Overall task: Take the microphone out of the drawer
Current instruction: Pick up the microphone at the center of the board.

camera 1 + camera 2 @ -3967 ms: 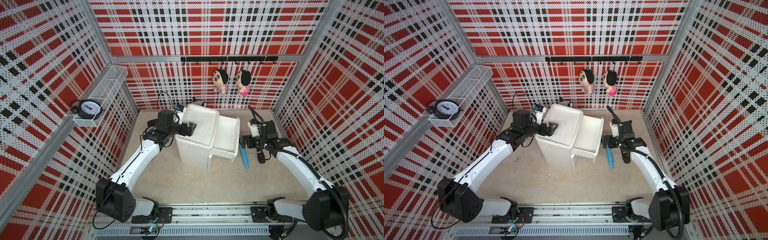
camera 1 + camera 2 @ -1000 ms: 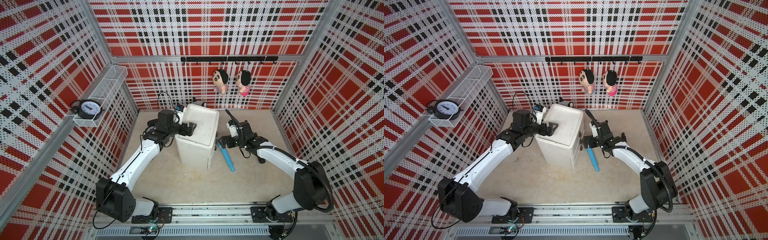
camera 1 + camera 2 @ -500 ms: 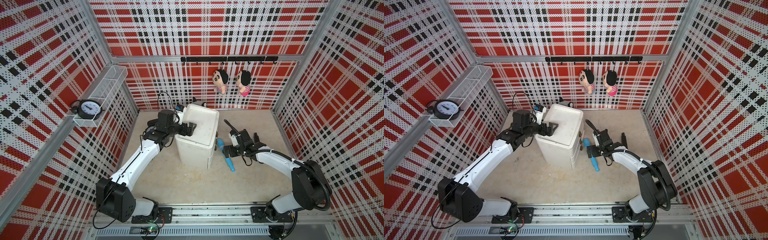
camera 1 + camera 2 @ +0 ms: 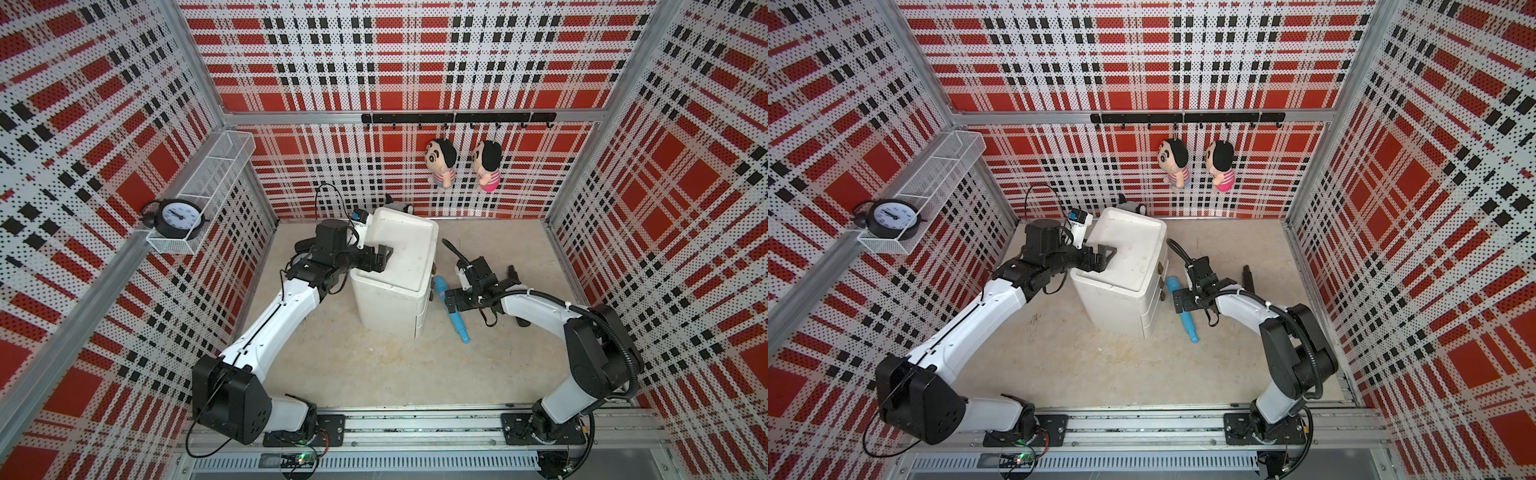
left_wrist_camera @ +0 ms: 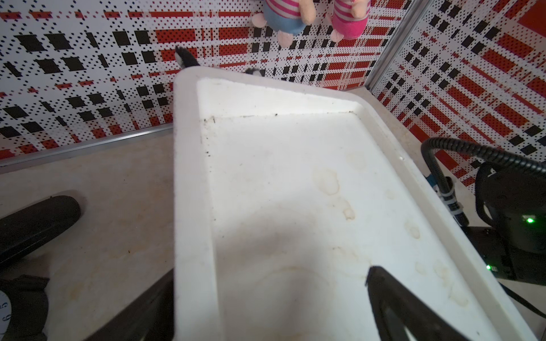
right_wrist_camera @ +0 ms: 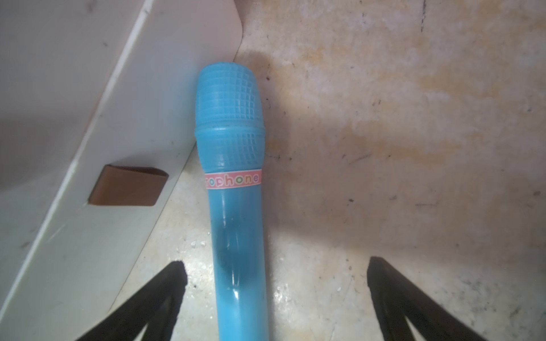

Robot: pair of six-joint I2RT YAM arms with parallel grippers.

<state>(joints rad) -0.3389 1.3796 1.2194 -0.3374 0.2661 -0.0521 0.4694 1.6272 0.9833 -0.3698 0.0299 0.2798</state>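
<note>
Blue plastic toy microphone (image 6: pixel 233 177) lies flat on beige tabletop (image 6: pixel 413 147), head just beside white plastic drawer unit (image 4: pixel 395 303) front. Right gripper (image 6: pixel 276 265) jaws spread wide, straddling handle, not clamping. Left gripper (image 5: pixel 270 273) spread, straddling unit's top rim.

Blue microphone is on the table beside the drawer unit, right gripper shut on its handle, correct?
Not quite: the right gripper is open, not shut on the handle of the blue microphone; the right wrist view shows its jaws apart, clear of it. The microphone does lie on the table beside the drawer unit.
</note>
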